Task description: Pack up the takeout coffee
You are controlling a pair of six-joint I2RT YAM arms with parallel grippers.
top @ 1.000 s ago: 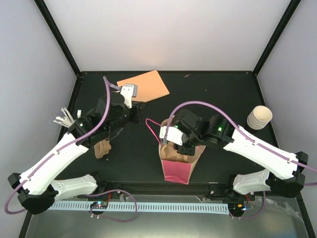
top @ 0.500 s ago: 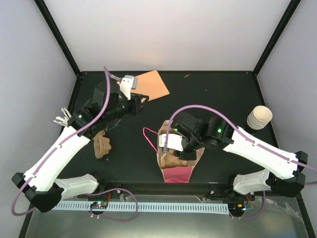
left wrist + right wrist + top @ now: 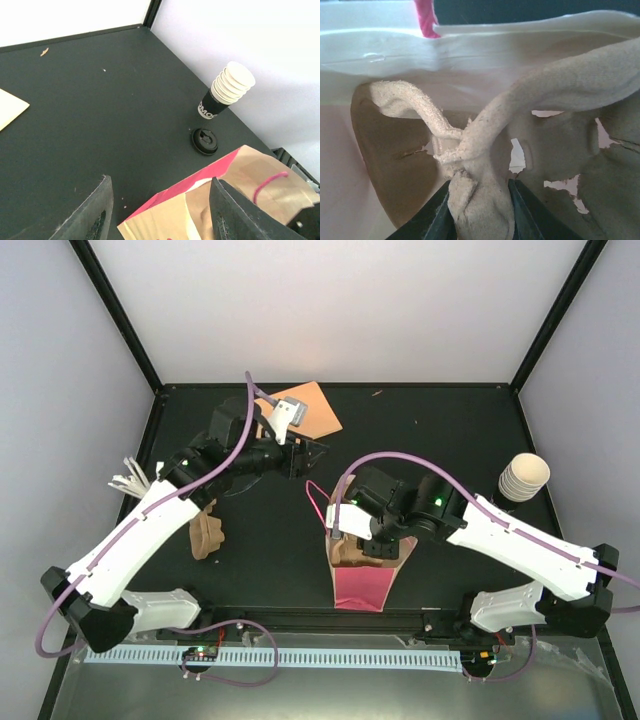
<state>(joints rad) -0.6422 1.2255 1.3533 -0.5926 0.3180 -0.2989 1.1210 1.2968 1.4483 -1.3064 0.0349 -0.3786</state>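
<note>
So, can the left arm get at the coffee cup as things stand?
Possibly. The left gripper is open and empty, with bare table between it and the coffee cup, but the cup stands far right, a long stretch.

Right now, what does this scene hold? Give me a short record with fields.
left gripper: open, empty, over the table near the bag
right gripper: shut on a carrier, inside the bag
cup: standing at the table's right edge, untouched, not yet packed
lid: flat on the table beside the cup
second carrier: on the table by the left arm
</note>
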